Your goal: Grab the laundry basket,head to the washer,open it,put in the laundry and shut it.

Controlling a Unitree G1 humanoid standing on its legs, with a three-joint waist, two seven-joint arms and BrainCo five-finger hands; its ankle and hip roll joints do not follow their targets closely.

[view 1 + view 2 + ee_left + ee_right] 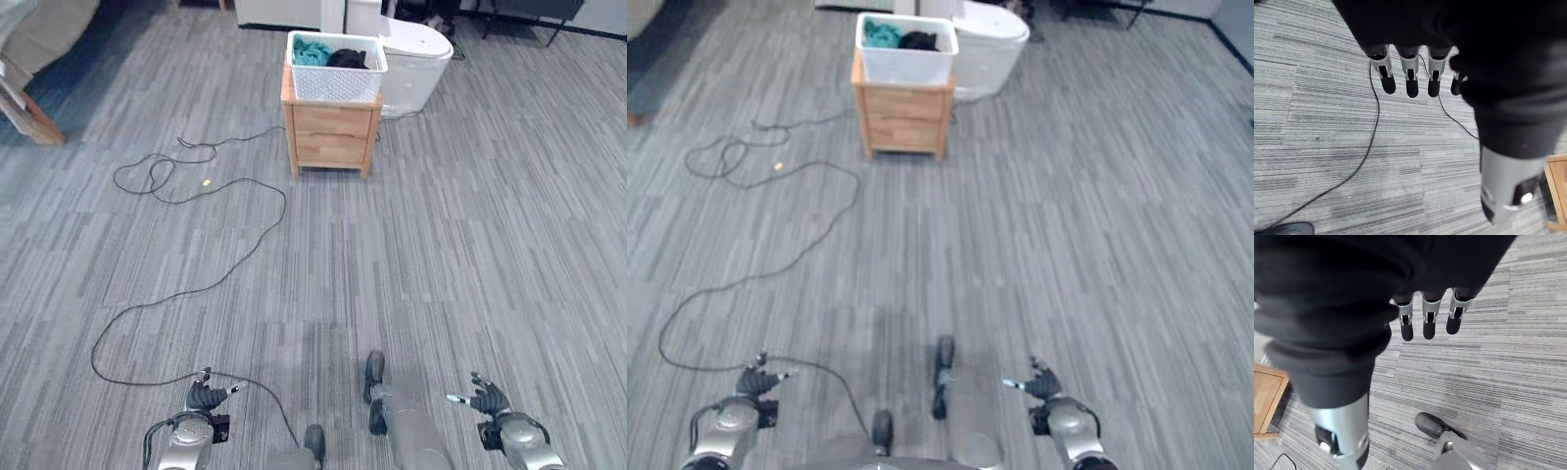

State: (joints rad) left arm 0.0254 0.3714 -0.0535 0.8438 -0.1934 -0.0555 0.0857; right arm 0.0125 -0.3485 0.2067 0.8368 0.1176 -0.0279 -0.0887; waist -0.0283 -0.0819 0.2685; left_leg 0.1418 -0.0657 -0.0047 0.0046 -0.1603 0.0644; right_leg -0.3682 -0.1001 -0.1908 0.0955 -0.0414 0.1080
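Hands first, nearest the camera: left hand (pixel 203 397) at about 7 o'clock in the head views, right hand (pixel 490 397) at about 5 o'clock, both low over the grey plank floor (pixel 441 245). Each wrist view shows straight, relaxed fingers hanging over bare floor, spread a little, holding nothing.

Mid ground: open floor, with a small yellowish scrap (pixel 207 181) lying at roughly 10 o'clock.

Far ground, 12 o'clock: white laundry basket (pixel 335 69) sitting on top of a small wooden nightstand (pixel 331 132) with two drawer fronts. Basket carries a teal garment (pixel 312 51) on its left side and a dark garment (pixel 347 59) beside it. Touching the nightstand's right flank, at about 1 o'clock, a white toilet. At 10 o'clock, top corner, the edge of a bed or sofa with a wooden leg (pixel 34 117).

Step in hand, as judged: the approach to the basket, the very start of the task. Basket well apart from both hands, out of reach.

Next move calls for walking straight ahead toward 12 o'clock, then raising both hands to the basket's side rims for a two-handed lift off the nightstand.
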